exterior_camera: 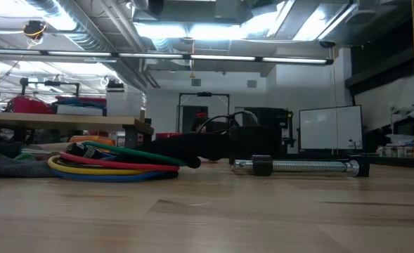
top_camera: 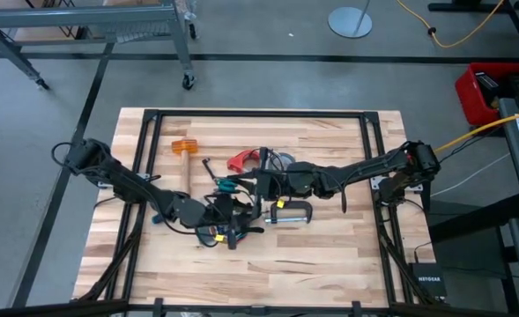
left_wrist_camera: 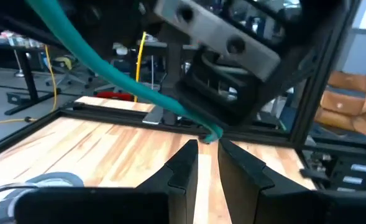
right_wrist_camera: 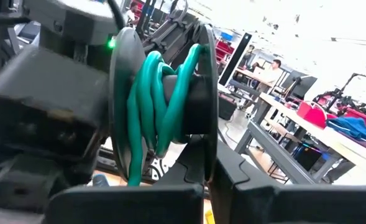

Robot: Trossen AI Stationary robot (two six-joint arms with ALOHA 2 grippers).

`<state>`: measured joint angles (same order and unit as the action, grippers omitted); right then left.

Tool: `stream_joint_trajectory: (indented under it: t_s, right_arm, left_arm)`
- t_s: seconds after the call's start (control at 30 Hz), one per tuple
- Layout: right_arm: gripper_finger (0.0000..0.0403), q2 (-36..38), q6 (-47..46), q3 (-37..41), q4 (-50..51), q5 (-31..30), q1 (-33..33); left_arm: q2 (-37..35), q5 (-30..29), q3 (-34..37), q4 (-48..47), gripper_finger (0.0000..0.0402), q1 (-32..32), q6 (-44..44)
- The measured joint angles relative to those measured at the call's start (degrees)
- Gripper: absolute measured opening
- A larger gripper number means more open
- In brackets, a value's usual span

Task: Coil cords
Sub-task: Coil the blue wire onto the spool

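From overhead, both arms reach in over the wooden bench [top_camera: 329, 246] and meet near its middle. The left pincer [top_camera: 233, 222] sits well above a tangle of cords [top_camera: 219, 204], the right pincer [top_camera: 261, 185] just beyond it, the two nearly touching. Around them lie a mallet with an orange head [top_camera: 182, 147], a red-handled tool [top_camera: 241, 160] and a metal clamp [top_camera: 290, 213]. I cannot tell from here how either set of fingers stands.

From bench height, the multicoloured bundle [exterior_camera: 112, 163] lies flat on the wood in loops of yellow, red, blue and green, with a dark object lying just behind it. The clamp's threaded screw [exterior_camera: 301, 166] lies to one side, apart from the bundle.

From the left wrist, the left pincer [left_wrist_camera: 209, 152] has its fingers close together with a narrow gap, and the end of a green cord [left_wrist_camera: 108, 65] sits right at the tips; whether it is actually nipped I cannot tell.

From the right wrist, the right pincer [right_wrist_camera: 207, 162] is closed around a dark part wound with turns of the green cord [right_wrist_camera: 161, 106].
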<state>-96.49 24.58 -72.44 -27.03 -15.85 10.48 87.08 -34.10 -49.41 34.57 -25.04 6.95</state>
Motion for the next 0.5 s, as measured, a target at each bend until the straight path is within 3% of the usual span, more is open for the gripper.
stream_joint_trajectory:
  t_s: [0.5]
  right_arm:
    - [0.0003, 0.0, 0.0, 0.0, 0.1, 0.0, 0.0]
  left_arm:
    - [4.4, 0.5, 0.0, 7.0, 0.0056, -0.1, -4.6]
